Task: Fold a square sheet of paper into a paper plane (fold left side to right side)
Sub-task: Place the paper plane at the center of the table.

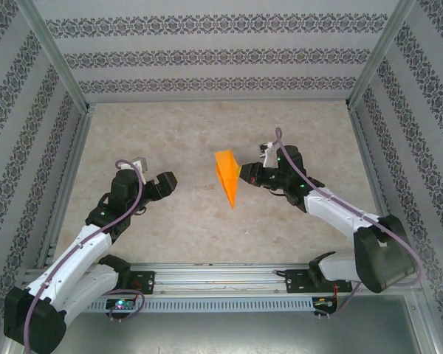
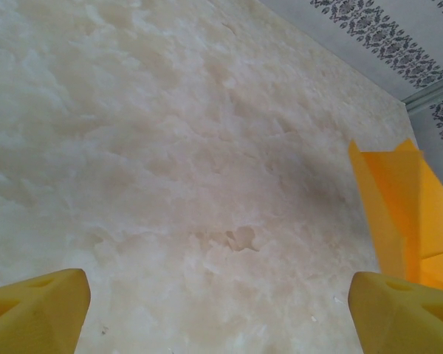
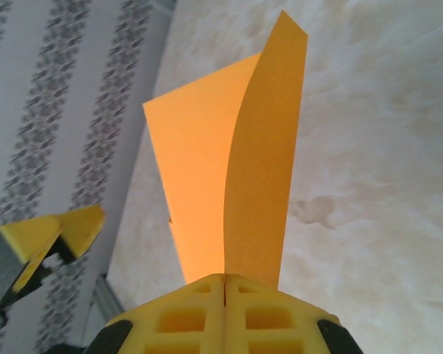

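Pinching its edge, the right hand [image 3: 225, 284] is shut on the plane [image 1: 227, 177], which is held near the middle of the worktop [image 1: 177, 221]. The left hand [image 1: 165, 182] is spread wide, empty, well apart. Most folds look done; the wings may be left to shape.

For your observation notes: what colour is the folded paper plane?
The paper plane is plain bright orange, clearest in the right wrist view.
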